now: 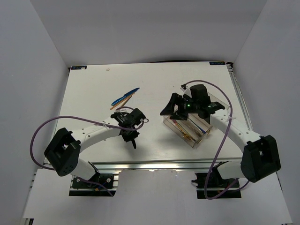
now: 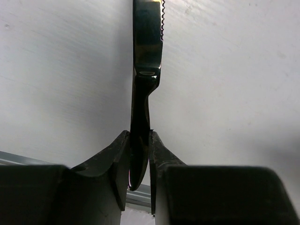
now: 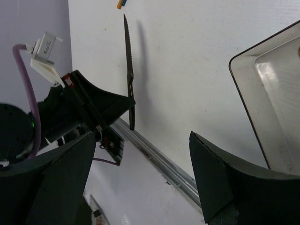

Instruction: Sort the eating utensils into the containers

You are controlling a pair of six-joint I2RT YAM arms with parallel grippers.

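Note:
A dark serrated knife [image 2: 147, 56], one of the eating utensils, is clamped by its handle in my left gripper [image 2: 139, 136], blade pointing away over the white table. From above, the left gripper [image 1: 130, 129] hangs near the table's front middle. The right wrist view shows the same knife [image 3: 127, 61] sticking out of the left gripper [image 3: 101, 105]. My right gripper [image 1: 180, 108] is open and holds nothing, hovering at the left end of the clear containers tray [image 1: 202, 138], which holds gold utensils [image 1: 186, 134]. Blue pieces and chopsticks [image 1: 124, 98] lie on the table behind the left gripper.
The tray's rounded corner [image 3: 239, 89] shows at the right of the right wrist view. A metal rail [image 1: 154, 164] runs along the table's front edge. White walls enclose the table on three sides.

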